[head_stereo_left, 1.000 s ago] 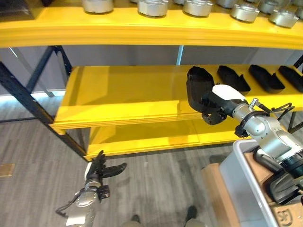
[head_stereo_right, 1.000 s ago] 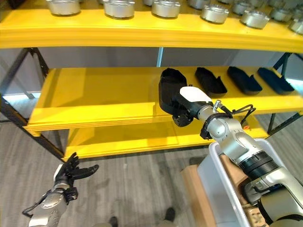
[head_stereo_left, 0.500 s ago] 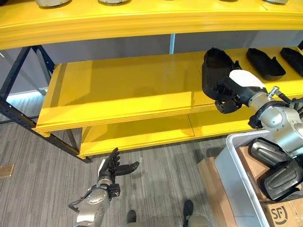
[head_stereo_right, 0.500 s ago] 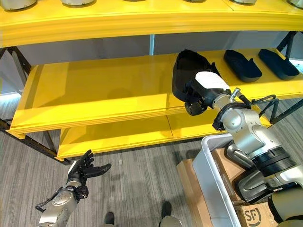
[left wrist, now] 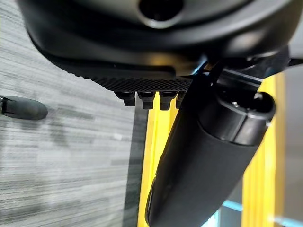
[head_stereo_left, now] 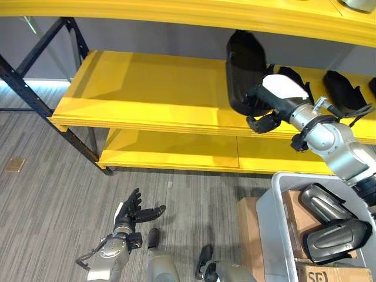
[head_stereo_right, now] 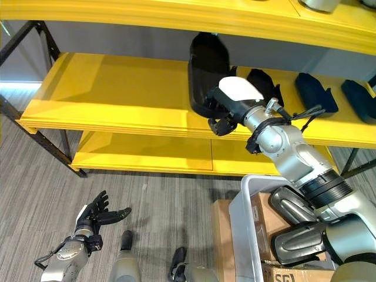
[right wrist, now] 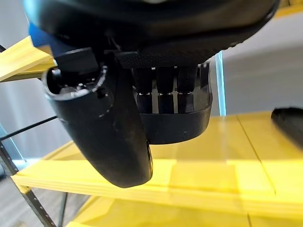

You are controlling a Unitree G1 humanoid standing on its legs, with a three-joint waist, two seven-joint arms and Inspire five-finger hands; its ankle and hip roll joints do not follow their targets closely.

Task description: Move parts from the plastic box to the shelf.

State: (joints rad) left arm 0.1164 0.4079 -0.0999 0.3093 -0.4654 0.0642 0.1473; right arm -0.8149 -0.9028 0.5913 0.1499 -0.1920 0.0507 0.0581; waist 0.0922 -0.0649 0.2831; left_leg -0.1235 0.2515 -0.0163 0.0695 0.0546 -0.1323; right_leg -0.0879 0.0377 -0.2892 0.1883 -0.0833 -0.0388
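Black moulded plastic part (head_stereo_left: 244,70), a long shell-shaped piece, is in the right hand (head_stereo_left: 271,106), fingers curled round its lower end, and stands nearly upright over the yellow middle shelf board (head_stereo_left: 147,94). That grip probably leaves the free end ready to tip down flat. Just beyond the hand lies a row of similar black parts (head_stereo_left: 338,91), so the bare board beside them looks like the intended slot. Grey plastic box (head_stereo_left: 276,205) sits below the hand, more parts inside. Left hand (head_stereo_left: 130,212) hangs low, fingers spread, empty.
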